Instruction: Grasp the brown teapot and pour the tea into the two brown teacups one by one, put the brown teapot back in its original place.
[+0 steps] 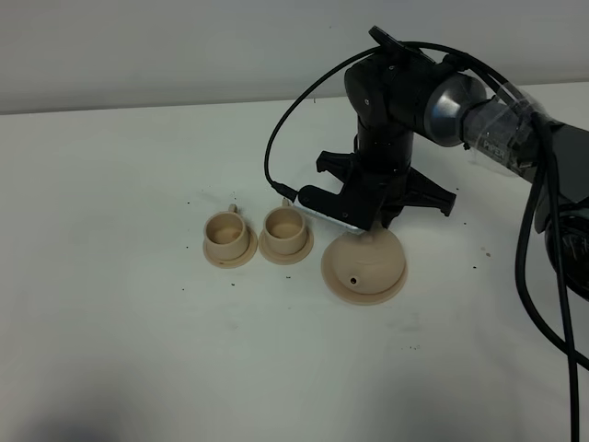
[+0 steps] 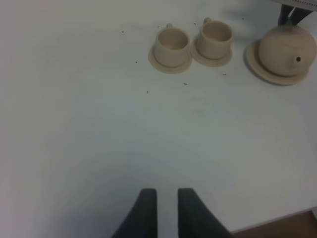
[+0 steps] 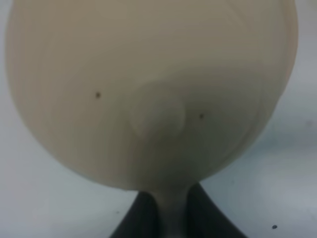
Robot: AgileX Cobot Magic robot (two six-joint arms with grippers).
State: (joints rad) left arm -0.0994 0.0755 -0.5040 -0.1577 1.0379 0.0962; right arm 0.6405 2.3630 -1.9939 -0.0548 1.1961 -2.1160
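two dark fingers of the left gripper (image 2: 167, 212) hang nearest, parted with nothing between them, well up over bare table (image 1: 138, 350). it is well apart from the crockery, i judge parked there to leave the other arm room.

- further in: the brown teapot (image 1: 366, 264) sits square on its wide saucer plate (image 2: 251, 58), lid on. spout (image 1: 352, 279) faces the near side and the handle faces away. that suits an arm reaching in behind it.
- just beside it, the two brown teacups (image 1: 227, 232) (image 1: 285, 224) stand upright on their small saucers (image 1: 213, 257), side by side, mouths up. probably set so close that pouring needs only a short swing. insides look pale, no tea to be seen. i take it nothing is poured yet.
- behind the pot: the right gripper (image 3: 171, 220) is down at the handle (image 3: 171, 201). the wrist view shows the loop pinched between both fingers (image 3: 143, 215), no gap on either side, so the jaws look clenched on it. lid knob (image 3: 158, 119) sits just ahead of them.
- farthest: the right arm (image 1: 405, 92) arches over from the right side, cables trailing.

step in hand: securing the grip before any lift. the pot has not left its plate. a thin loop hold may let the pot swing when tipped.
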